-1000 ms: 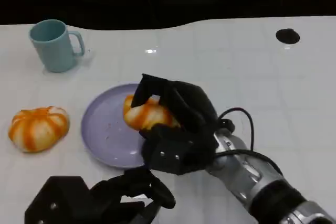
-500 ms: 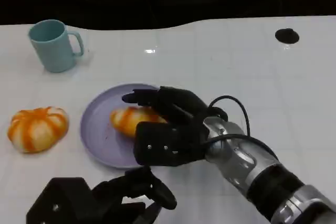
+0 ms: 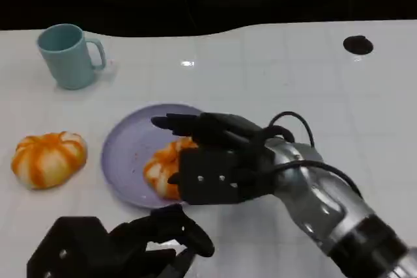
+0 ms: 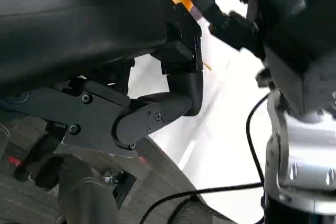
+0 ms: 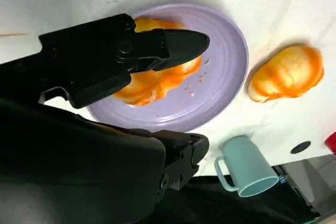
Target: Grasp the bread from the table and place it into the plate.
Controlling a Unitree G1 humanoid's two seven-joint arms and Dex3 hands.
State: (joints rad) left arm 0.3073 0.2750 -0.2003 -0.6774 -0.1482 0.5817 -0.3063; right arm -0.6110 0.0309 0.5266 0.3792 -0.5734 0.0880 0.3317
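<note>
A: The bread (image 3: pixel 164 168) lies inside the lavender plate (image 3: pixel 127 144), toward the plate's near rim. The right hand (image 3: pixel 212 161) hovers just over it, fingers stretched flat across toward the plate's middle and spread apart, holding nothing. The right wrist view shows the same: fingers (image 5: pixel 178 43) above the loaf, not wrapped round it.

B: So which step does that make it?

A: By the look of it, the release. The bread rests on the plate's surface, so the placing seems done and the withdrawal is what remains.

B: And the left hand (image 3: pixel 114 249)?

A: It sits low at the table's near edge, fingers curled inward with nothing in them. The left wrist view shows one bent finger (image 4: pixel 157 116) against the white table (image 3: pixel 293 76).

B: What does the retreat call for?

A: Lifting clear before drawing back, judging from how close the fingers sit to the loaf. A sideways drag could nudge the bread over the near rim, since it lies close to that edge.

B: Any room to move?

A: Plenty to the right of the plate and behind it, where the table is bare white. To the left lies a second orange-striped bun (image 3: pixel 49 159), just beside the plate but apart from it, and farther back a teal mug (image 3: pixel 67 56), well apart. A small dark spot (image 3: pixel 357 45) marks the far right of the table.
</note>
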